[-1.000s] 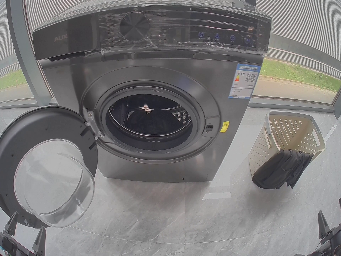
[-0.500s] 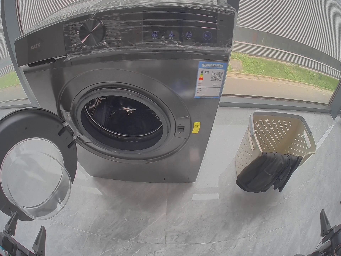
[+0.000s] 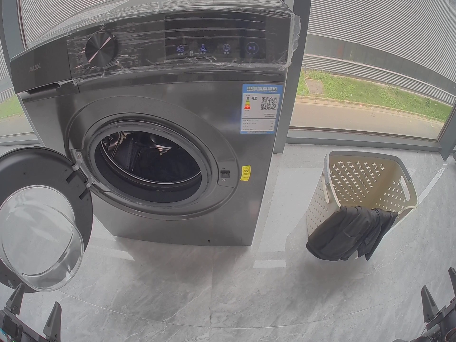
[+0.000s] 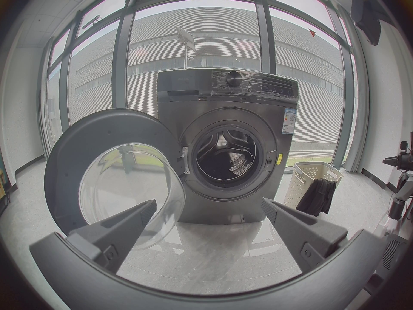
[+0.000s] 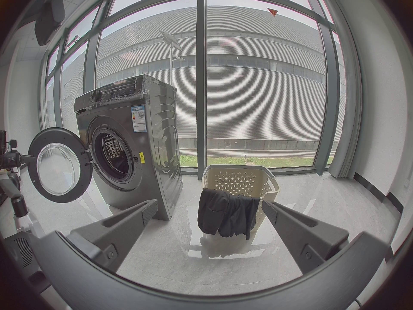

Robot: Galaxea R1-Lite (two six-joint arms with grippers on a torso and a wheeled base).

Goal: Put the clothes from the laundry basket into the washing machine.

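One dark garment left to fetch, draped over the near rim of the laundry basket and hanging mostly down the outer wall toward the floor, with no other cloth made out inside. Just right of the washing machine, well apart from both grippers. More dark cloth already in the drum, with the door swung wide to the left. Since a second ago, the whole head view slid across: machine nearer the left edge, basket nearer the middle. Read as a turn of the camera to the right, not a move of machine or basket, and the garment draped on the rim just as before. Judged as a swing toward the basket for the next pick, the reach itself not yet begun. Low at the left, the left gripper, fingers spread wide and holding nothing. Low at the right, the right gripper, likewise spread and empty, facing the basket and garment in its own wrist view. Underneath, glossy pale grey tiles faintly mirroring machine and basket. Behind, tall glazing with dark frames, then a ribbed grey building, a strip of grass and a road. Clear film over the control panel, plus a label and a small yellow sticker on the front.
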